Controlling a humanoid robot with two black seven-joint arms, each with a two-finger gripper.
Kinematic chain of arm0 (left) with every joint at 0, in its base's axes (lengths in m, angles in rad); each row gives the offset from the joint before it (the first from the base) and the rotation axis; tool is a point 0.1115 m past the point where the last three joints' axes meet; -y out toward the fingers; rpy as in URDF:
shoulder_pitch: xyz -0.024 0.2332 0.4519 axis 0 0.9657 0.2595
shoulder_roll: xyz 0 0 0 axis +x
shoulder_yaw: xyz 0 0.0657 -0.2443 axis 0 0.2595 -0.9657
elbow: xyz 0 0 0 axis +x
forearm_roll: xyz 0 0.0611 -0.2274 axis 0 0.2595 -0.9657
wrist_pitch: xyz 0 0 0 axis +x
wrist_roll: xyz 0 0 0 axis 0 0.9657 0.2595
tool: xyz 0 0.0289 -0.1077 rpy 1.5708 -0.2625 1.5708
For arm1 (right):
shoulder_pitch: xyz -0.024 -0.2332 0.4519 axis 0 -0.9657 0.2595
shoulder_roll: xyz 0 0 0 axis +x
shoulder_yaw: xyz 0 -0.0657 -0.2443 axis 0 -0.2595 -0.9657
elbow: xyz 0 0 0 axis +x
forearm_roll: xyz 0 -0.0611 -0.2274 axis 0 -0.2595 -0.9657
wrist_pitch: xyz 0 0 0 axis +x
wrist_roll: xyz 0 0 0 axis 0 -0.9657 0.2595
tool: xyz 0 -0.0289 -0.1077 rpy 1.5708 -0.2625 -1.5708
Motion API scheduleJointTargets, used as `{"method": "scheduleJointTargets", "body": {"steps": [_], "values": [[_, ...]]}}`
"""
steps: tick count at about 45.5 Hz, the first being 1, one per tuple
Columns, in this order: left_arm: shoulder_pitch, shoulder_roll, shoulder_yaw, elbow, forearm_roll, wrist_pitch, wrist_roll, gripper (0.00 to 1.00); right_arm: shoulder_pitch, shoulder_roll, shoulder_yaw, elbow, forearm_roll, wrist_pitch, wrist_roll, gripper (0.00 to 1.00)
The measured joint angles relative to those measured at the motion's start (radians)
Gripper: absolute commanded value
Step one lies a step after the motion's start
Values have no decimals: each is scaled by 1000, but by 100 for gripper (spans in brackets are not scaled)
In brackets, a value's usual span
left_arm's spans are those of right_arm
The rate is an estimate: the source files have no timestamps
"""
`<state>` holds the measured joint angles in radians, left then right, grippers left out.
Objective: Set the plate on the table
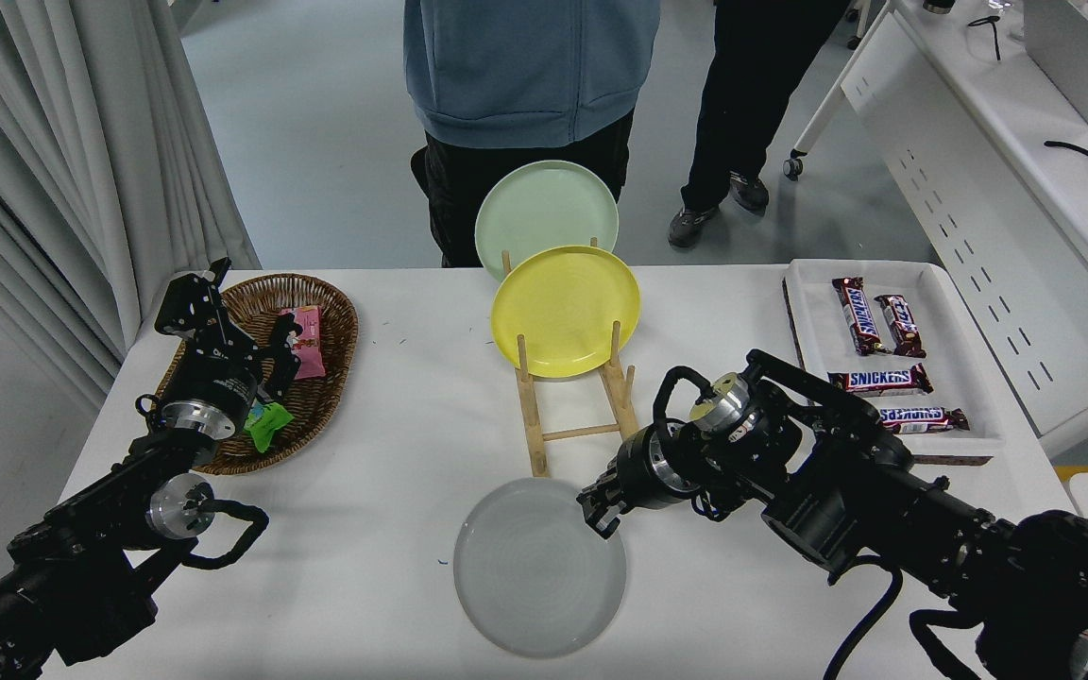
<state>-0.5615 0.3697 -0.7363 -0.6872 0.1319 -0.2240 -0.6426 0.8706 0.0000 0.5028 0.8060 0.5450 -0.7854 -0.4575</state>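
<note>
The light-grey plate (pixel 535 571) lies about flat at the near middle of the white table (pixel 393 425); I cannot tell whether it touches the top. My right gripper (pixel 602 511) is shut on the plate's upper right rim, and the right arm comes in from the lower right. My left gripper (pixel 207 312) is parked at the left, over the near edge of a wicker basket.
A wooden rack (pixel 574 406) just behind the plate holds a yellow plate (pixel 566 310) and a pale green plate (pixel 546 212). A wicker basket (pixel 331 378) with snacks sits at the left. A white tray (pixel 955 349) with chocolate bars is at the right. Two people stand at the far side.
</note>
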Motion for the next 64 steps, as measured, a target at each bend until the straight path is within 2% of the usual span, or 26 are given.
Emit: {"method": "scheduleJointTargets", "body": {"steps": [25,27,35,38,46,47,64], "values": [[0,0,0,0,0,0,0,100,5,0,20,1,-11,0,-1,0],[0,0,0,0,0,0,0,100,6,0,21,2,-10,0,-1,9],[0,0,0,0,0,0,0,100,6,0,23,2,-9,0,-1,12],[0,0,0,0,0,0,0,100,6,0,23,2,-11,0,-1,27],[0,0,0,0,0,0,0,100,7,0,24,2,-12,0,-1,96],[0,0,0,0,0,0,0,100,7,0,24,2,-12,0,-1,99],[0,0,0,0,0,0,0,100,13,0,19,8,-9,0,-2,99]]}}
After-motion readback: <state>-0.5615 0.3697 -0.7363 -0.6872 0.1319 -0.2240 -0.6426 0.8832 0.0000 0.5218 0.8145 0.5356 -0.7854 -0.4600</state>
